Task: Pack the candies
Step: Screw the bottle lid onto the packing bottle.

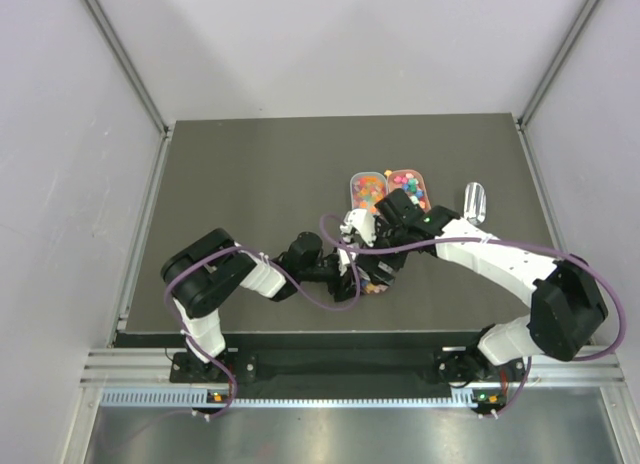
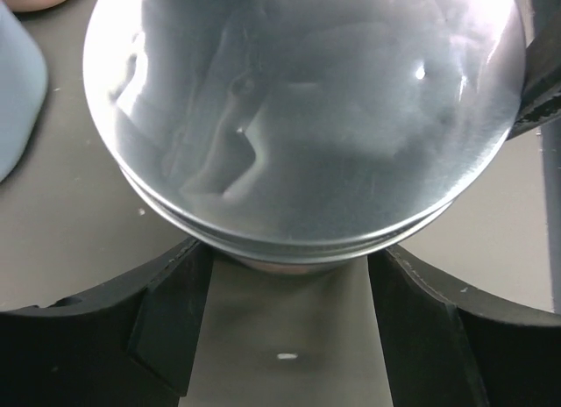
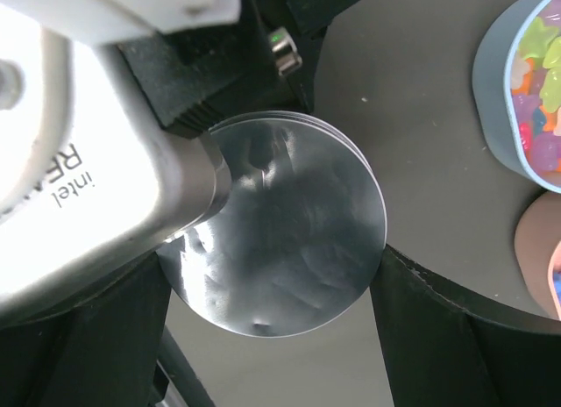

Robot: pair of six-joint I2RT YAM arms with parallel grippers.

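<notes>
Candies [image 3: 542, 82], glossy and multicoloured, fill a pale-blue rounded tray [image 3: 493, 91] near the clear lidded cup [image 3: 280, 240]. The left gripper [image 2: 289, 267] and right gripper [image 3: 272, 275] straddle the cup, jaws wide; whether they clamp it is unclear. A white camera housing [image 3: 79, 161] reads "intel".

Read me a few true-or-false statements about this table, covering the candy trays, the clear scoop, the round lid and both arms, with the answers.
1. Small mixed-colour candies fill two shallow trays lying side by side. True.
2. The right gripper holds the clear plastic scoop. False: the scoop lies alone on the dark table, right of the trays.
3. A shiny silver round lid sits between the right gripper's fingers. True.
4. The left gripper is parked far from that lid. False: the lid fills its wrist view, just above its fingers.
5. The blue-grey tray is empty. False: it holds pink, green and orange candies.
</notes>
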